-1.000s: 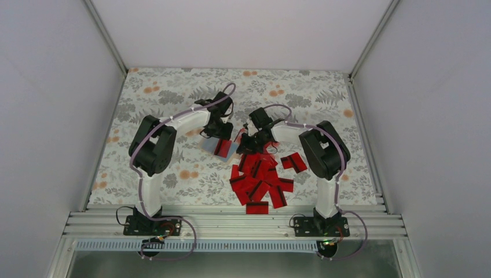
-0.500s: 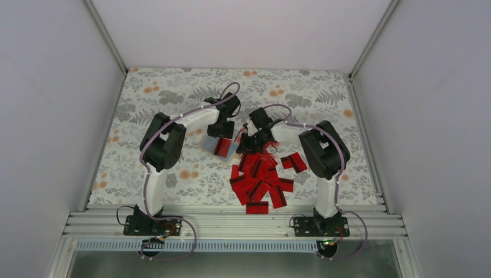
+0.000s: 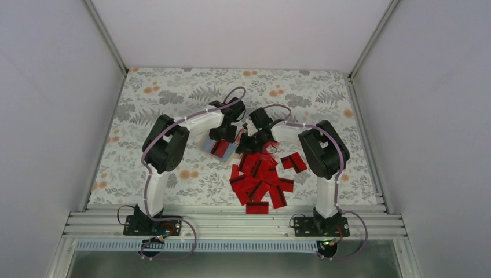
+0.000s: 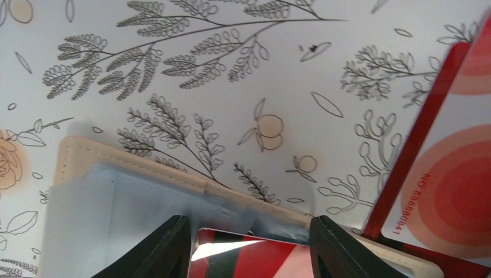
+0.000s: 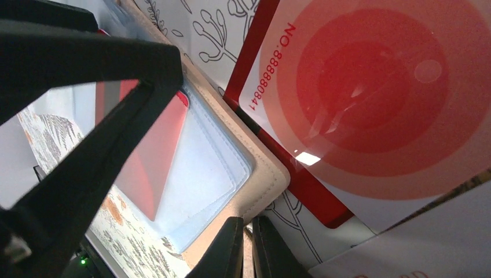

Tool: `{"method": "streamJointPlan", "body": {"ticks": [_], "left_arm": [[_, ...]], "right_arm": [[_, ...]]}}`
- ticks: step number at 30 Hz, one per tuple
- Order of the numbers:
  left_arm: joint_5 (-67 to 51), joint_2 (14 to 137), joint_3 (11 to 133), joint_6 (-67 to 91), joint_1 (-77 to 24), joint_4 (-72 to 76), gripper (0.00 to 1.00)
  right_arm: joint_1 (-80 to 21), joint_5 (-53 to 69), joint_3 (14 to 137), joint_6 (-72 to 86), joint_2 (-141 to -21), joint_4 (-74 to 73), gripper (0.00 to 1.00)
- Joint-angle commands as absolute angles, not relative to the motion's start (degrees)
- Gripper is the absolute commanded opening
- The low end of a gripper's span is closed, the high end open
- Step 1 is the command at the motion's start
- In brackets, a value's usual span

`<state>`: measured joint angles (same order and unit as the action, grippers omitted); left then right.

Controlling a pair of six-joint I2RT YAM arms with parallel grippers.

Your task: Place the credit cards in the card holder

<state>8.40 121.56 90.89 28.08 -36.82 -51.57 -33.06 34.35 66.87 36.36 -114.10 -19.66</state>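
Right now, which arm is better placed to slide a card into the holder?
Left. The left claw straddles a red black-striped card at the clear pocket of the tan stitched card holder; the right claw sits closed on the holder's edge, holding it near its corner.

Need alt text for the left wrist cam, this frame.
The left gripper, its black fingers apart, sits over the tan card holder, with a red card between the fingers at the clear sleeve. The holder lies on floral cloth; a pale card with a red disc fills the right edge.
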Motion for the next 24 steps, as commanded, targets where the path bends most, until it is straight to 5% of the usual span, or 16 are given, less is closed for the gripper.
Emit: {"method": "streamJointPlan", "body": {"ticks": [1,24], "left_arm": [[8.8,121.3,90.5,27.7,-38.6,-53.9,0.51],[3.2,118.7,88.3,28.8,-38.9,-50.1,0.35]], "right_arm": [[-32.9,32.7,66.8,35.2,-116.3,-19.6,0.06],[-32.9,32.3,69.3,34.9,-117.2,-20.1,0.06]]}}
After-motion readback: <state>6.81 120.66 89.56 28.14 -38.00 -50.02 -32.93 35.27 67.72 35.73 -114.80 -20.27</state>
